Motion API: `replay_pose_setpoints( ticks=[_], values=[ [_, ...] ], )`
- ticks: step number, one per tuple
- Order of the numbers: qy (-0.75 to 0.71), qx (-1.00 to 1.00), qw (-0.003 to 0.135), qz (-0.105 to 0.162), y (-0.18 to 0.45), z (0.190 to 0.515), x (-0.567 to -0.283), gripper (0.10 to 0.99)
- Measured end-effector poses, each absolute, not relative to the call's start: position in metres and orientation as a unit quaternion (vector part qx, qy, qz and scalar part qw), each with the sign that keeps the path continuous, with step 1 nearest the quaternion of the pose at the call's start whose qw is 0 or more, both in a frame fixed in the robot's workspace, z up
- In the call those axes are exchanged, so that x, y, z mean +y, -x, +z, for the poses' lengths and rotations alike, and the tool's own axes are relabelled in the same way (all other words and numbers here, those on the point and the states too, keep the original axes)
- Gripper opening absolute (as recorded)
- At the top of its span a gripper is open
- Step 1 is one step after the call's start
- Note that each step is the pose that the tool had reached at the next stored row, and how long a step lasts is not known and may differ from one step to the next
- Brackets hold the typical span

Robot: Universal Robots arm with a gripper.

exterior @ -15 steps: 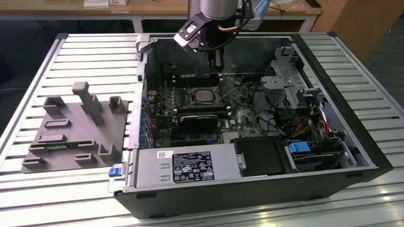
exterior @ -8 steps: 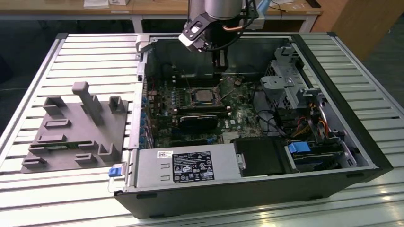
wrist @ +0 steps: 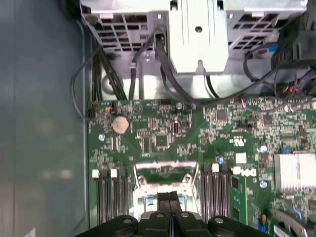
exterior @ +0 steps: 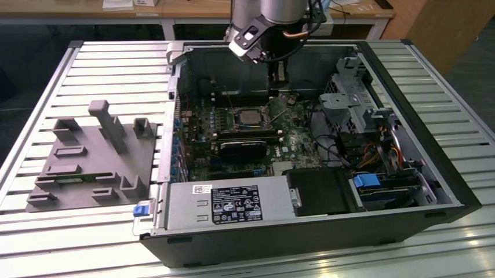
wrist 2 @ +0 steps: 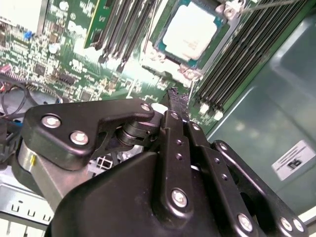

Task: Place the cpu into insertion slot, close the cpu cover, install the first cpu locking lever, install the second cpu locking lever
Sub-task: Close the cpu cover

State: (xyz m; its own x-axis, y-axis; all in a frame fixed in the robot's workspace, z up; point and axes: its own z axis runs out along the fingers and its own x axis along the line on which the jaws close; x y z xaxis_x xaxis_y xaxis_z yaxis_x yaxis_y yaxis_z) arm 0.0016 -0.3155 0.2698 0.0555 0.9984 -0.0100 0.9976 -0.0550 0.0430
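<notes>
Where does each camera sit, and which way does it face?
Exterior view: off the arm, looking down into the open computer case; the arm reaches in.
Second wrist view: on the wrist, looking past the claw at the cpu.
First wrist view: on the wrist, looking over the claw at the motherboard.
Both wrist views share the claw.

Matt silvery metal-topped cpu (wrist 2: 190,30)
</notes>
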Motion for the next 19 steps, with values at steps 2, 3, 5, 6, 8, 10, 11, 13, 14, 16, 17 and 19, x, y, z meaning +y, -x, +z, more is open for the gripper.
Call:
replay_pose_setpoints(
  ticks=[2,3,5,6,8,10,11,13,14,16,17,19],
  values=[
    [-0.726,0.687,0.019,0.011,-0.006,0.270,-0.315,0.102],
    [-0.726,0.687,0.019,0.011,-0.008,0.270,-0.315,0.102],
    [-0.726,0.687,0.019,0.011,-0.011,0.270,-0.315,0.102],
    [-0.726,0.687,0.019,0.011,-0.013,0.270,-0.315,0.102],
    [-0.726,0.687,0.019,0.011,-0.017,0.270,-0.315,0.102],
    [-0.726,0.687,0.019,0.011,-0.021,0.270,-0.315,0.102],
    [-0.726,0.687,0.019,0.011,-0.023,0.270,-0.315,0.102],
    [-0.726,0.687,0.019,0.011,-0.026,0.270,-0.315,0.102],
    [-0.726,0.687,0.019,0.011,-0.028,0.270,-0.315,0.102],
    [-0.726,0.687,0.019,0.011,-0.032,0.270,-0.315,0.102],
    [-0.726,0.687,0.019,0.011,-0.034,0.270,-0.315,0.102],
    [-0.726,0.687,0.019,0.011,-0.038,0.270,-0.315,0.102]
  ],
)
